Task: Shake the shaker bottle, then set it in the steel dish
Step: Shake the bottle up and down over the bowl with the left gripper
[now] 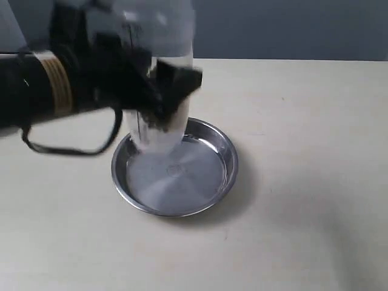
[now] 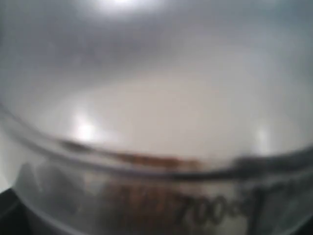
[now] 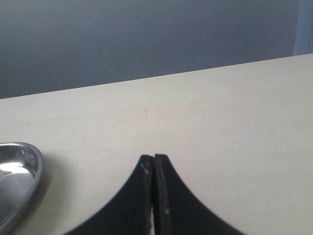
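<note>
Left fingers point(image 1: 180, 80) were clamped round the mid-body of the shaker bottle point(image 1: 156, 136), which was upright and blurred. Its base hung over the far-left part of the steel dish point(image 1: 233, 173); couldn't tell if it touched the pan floor. The left wrist view was filled by the frosted wall, with brown granules point(image 2: 146, 159) and printed scale point(image 2: 205, 210) visible. Right fingers point(image 3: 164, 196) were pressed together, holding nothing, well above the counter point(image 1: 303, 151), away from the dish.
</note>
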Robot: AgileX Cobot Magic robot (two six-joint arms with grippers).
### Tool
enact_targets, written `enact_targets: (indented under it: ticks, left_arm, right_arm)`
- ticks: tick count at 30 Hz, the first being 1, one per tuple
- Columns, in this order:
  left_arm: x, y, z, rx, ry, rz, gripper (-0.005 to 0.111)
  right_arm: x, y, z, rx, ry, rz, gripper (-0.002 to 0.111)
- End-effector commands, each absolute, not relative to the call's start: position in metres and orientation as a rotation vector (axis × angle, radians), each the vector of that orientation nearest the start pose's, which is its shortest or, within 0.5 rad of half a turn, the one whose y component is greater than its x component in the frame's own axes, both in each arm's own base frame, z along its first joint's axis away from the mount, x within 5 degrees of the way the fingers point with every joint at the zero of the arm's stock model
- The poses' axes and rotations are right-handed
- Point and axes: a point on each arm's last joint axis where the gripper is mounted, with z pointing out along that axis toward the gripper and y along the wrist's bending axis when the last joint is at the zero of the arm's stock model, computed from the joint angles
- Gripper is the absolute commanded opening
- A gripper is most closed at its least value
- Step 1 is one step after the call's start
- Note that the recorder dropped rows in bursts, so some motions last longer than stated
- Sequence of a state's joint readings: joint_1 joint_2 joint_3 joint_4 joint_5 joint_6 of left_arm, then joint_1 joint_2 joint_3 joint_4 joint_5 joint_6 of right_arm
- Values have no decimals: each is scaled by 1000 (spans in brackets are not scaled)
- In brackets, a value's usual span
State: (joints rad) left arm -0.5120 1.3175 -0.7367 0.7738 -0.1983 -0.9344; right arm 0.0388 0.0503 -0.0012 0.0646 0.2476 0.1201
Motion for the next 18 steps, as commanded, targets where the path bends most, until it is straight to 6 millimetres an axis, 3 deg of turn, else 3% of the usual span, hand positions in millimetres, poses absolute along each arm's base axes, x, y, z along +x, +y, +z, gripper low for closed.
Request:
enact_targets:
  ticks: [1, 3, 4, 5, 7, 8, 9, 11, 12, 13, 14, 15, 16, 17, 18]
  left_arm:
    - [235, -159, 272, 462, 1850, -724, 0]
    - [230, -159, 316, 504, 1659, -736, 0]
    - [232, -157, 318, 506, 1678, -671, 0]
    - [235, -154, 305, 479, 1763, -629, 0]
    - [236, -150, 238, 423, 2054, -562, 0]
    - [237, -152, 222, 413, 2091, -588, 0]
    - [239, -155, 222, 415, 2055, -646, 0]
    - [240, -161, 265, 431, 1825, -779, 0]
    - [238, -162, 291, 455, 1721, -782, 0]
    - [239, -161, 304, 464, 1700, -748, 0]
    - [239, -161, 300, 467, 1742, -707, 0]
    - [241, -160, 247, 482, 1988, -587, 0]
    - [240, -158, 220, 479, 2087, -567, 0]
    - [245, -162, 210, 487, 2086, -605, 0]
    - [247, -163, 230, 493, 2003, -631, 0]
  right_arm:
    - [59, 4, 189, 111, 1769, 170, -1]
    - [59, 4, 189, 111, 1769, 170, -1]
    - [59, 4, 189, 111, 1769, 170, -1]
    - [59, 4, 189, 111, 1769, 170, -1]
    - [59, 4, 189, 111, 1769, 170, -1]
    - [59, 4, 189, 111, 1769, 170, -1]
    - [59, 4, 189, 111, 1769, 170, -1]
    - [59, 4, 189, 111, 1764, 170, -1]
    - [59, 4, 189, 111, 1764, 170, -1]
    - [59, 4, 189, 111, 1764, 170, -1]
    - [59, 4, 189, 111, 1764, 170, -1]
    - [59, 4, 189, 111, 1764, 170, -1]
    - [59, 4, 189, 111, 1764, 170, -1]
    - [59, 4, 189, 111, 1764, 170, -1]
    - [59, 4, 189, 111, 1764, 170, -1]
